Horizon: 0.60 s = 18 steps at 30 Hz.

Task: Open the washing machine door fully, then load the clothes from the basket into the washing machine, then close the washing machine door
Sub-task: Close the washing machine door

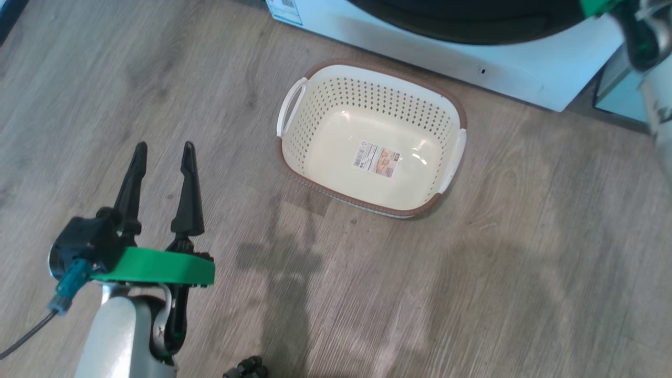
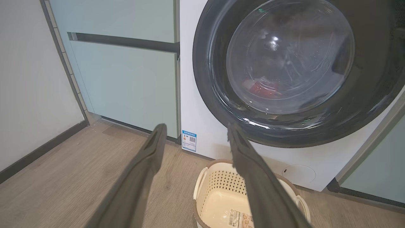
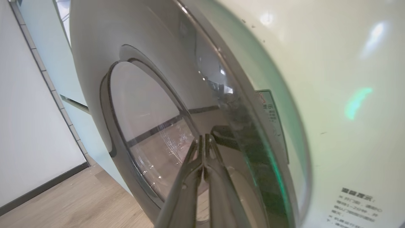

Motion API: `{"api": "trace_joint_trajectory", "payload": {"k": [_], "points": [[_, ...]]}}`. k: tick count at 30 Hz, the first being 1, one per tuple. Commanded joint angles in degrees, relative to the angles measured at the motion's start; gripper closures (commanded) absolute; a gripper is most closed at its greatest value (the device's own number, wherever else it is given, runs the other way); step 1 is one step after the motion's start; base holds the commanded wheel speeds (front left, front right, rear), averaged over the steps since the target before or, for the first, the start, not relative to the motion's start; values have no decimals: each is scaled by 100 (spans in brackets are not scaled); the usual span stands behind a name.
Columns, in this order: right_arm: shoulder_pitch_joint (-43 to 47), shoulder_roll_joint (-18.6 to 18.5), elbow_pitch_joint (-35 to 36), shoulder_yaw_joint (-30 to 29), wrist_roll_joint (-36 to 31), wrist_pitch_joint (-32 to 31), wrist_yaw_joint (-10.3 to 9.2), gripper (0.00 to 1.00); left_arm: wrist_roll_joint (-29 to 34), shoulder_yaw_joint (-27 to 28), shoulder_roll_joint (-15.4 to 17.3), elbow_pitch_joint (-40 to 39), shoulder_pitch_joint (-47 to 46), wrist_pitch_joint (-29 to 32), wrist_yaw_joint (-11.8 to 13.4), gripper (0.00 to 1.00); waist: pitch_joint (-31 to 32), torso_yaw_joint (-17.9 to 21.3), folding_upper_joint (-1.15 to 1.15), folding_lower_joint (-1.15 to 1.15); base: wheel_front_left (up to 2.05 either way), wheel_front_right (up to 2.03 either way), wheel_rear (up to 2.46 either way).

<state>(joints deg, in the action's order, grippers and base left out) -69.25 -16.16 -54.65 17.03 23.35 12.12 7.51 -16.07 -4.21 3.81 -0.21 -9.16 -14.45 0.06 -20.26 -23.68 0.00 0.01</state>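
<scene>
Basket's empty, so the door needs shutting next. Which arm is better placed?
Right: the right gripper, shut, is at the washing machine door; the left gripper hangs open over the floor.

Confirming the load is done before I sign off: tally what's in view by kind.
basket: 1, empty
washing machine: 1
washing machine door: 1
red clothes behind the glass: 1 bundle
end effectors: 2, left end effector and right end effector
Total: 6
</scene>
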Motion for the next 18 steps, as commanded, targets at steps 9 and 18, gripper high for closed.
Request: {"api": "trace_joint_trajectory", "payload": {"k": [9,18], "points": [[-840,-173,-590,-37,-55,48,-2,100,34,215,-49,-159,-319,-54,-126,0,-191,-183,0,-1,0,0,0],[-1036,-97,-988,-45,-126,201,-2,100,40,183,-88,-94,-412,-54,-151,0,-197,-176,0,-1,0,0,0]]}}
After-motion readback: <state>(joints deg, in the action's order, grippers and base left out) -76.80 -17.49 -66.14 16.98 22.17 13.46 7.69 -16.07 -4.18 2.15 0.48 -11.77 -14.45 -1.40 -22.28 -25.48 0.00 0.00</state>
